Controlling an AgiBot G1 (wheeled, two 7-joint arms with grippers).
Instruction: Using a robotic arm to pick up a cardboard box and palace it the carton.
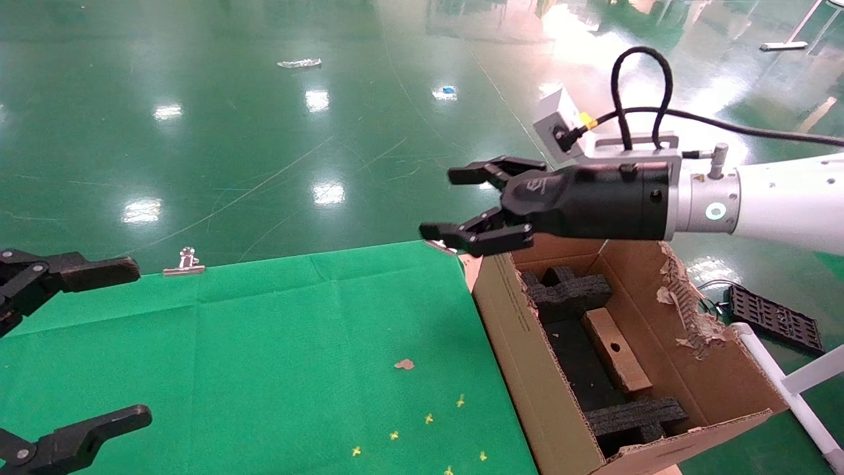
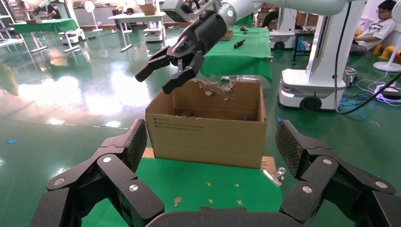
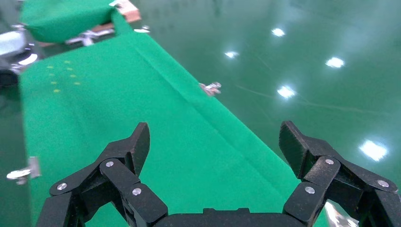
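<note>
Right claw (image 1: 455,206), released and empty, hovers above the carton's (image 1: 527,369) far-left corner; box (image 1: 616,349) lies inside, placement apparently done.

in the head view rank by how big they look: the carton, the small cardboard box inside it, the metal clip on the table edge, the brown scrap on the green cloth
1. carton
2. cardboard box, lying inside the carton
3. metal clip
4. brown scrap, though the clip lies farther from the camera, so these two are close.

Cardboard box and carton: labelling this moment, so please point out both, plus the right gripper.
cardboard box (image 1: 616,358), head view, its top face.
carton (image 1: 527,369), head view, its near side wall.
right gripper (image 1: 455,204), head view, between its open fingertips.
</note>
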